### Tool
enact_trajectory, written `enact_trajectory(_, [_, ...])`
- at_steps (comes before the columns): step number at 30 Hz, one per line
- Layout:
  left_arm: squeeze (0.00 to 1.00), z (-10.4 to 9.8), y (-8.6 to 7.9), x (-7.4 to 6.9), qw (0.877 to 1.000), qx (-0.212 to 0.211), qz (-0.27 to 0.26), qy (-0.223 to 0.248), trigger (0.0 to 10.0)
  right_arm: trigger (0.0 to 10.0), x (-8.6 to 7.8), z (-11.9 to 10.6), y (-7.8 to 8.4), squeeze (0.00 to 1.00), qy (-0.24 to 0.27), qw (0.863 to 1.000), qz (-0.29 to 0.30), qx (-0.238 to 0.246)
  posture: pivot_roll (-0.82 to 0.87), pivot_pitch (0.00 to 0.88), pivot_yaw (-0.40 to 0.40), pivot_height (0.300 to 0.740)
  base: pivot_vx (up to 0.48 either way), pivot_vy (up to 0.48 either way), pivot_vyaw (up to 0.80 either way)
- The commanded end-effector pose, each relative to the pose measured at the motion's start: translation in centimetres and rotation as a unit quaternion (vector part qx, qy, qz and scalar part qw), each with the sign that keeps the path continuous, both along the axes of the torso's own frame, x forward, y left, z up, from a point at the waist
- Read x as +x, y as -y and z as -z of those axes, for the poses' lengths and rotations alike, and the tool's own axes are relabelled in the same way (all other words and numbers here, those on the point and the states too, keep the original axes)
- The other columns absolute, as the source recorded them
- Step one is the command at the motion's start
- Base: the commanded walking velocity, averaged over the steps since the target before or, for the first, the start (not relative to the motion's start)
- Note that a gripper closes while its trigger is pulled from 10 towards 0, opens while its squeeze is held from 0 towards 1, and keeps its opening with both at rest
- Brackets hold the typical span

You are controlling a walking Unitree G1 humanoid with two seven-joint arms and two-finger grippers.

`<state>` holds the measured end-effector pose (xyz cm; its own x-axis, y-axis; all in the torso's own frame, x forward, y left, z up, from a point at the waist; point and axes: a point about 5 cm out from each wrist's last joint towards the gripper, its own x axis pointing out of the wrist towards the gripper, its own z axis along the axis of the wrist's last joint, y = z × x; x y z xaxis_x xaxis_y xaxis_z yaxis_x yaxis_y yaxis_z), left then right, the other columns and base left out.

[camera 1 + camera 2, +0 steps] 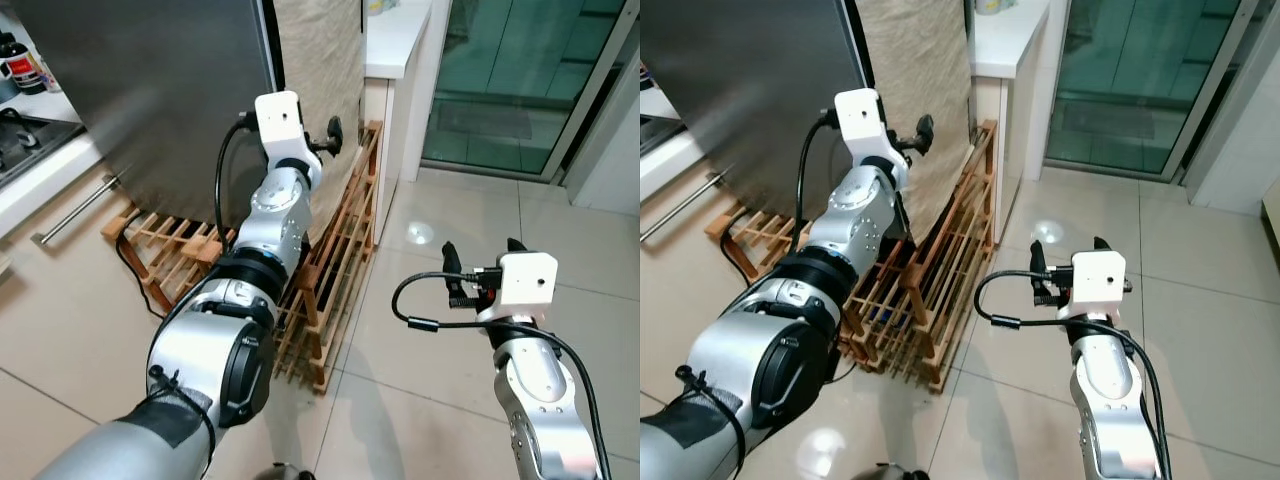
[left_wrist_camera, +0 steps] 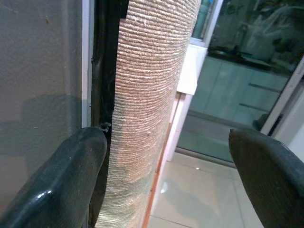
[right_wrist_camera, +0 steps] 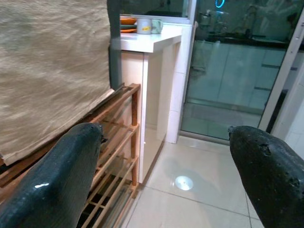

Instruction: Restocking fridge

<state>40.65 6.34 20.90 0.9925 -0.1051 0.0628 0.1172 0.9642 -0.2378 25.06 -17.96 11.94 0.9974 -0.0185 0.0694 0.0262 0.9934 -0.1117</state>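
The grey fridge door [image 1: 150, 90] stands shut at the upper left, and a beige woven cloth [image 1: 320, 70] hangs over the fridge's side. My left gripper [image 1: 325, 140] is raised to the door's right edge. It is open, its fingers [image 2: 71, 180] wide apart on either side of the dark door seam [image 2: 102, 71] and the cloth's edge [image 2: 147, 95], with nothing held. My right gripper [image 1: 480, 262] hovers at about counter height over the tiled floor to the right. It is also open and empty, facing the wooden rack and the white counter.
A slatted wooden rack [image 1: 330, 270] leans on the floor at the fridge's foot. A white counter [image 3: 152, 42] with a mug [image 3: 145, 26] stands beyond it, then a glass sliding door [image 1: 520, 80]. A stove counter with bottles [image 1: 25, 65] and a drawer handle [image 1: 75, 210] sits at the left.
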Motion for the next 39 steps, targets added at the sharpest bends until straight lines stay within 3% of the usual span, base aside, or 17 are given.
enact_trajectory(1, [0.00, -1.5, 0.1, 0.3, 1.000, 0.015, -0.001, 0.023, 10.0, 10.0, 0.0, -0.3, 0.1, 0.16, 0.004, 1.000, 0.006, -0.001, -0.20, 0.000, 0.145, 0.740, 0.000, 0.000, 0.00])
enact_trajectory(11, [0.00, -1.2, -1.6, 0.3, 0.999, 0.022, -0.039, 0.031, 10.0, 10.0, 0.0, -0.4, 0.1, 0.17, 0.002, 1.000, 0.006, -0.001, -0.19, 0.000, 0.136, 0.740, 0.000, 0.000, 0.00])
enact_trajectory(12, [0.00, -1.0, -2.2, 0.3, 0.998, -0.008, -0.056, 0.020, 10.0, 10.0, 0.0, -0.4, 0.0, 0.17, 0.003, 1.000, 0.005, -0.001, -0.19, 0.000, 0.136, 0.740, 0.000, 0.000, 0.00])
enact_trajectory(26, [0.00, -1.3, -2.3, -0.3, 0.997, -0.017, -0.055, 0.043, 10.0, 10.0, 0.1, -0.2, 0.0, 0.17, 0.000, 1.000, 0.001, -0.001, -0.18, 0.000, 0.123, 0.740, 0.000, 0.000, 0.00])
enact_trajectory(32, [0.00, -1.1, -3.8, -0.6, 0.996, -0.010, -0.075, 0.042, 10.0, 10.0, 0.1, -0.2, 0.0, 0.16, -0.002, 1.000, 0.000, -0.001, -0.18, 0.000, 0.123, 0.740, 0.000, 0.000, 0.00])
enact_trajectory(39, [0.00, -0.7, -2.7, -0.8, 0.998, -0.013, -0.052, 0.032, 10.0, 10.0, 0.3, -0.2, -0.4, 0.16, -0.002, 1.000, -0.007, 0.000, -0.17, 0.000, 0.123, 0.740, 0.000, 0.000, 0.00])
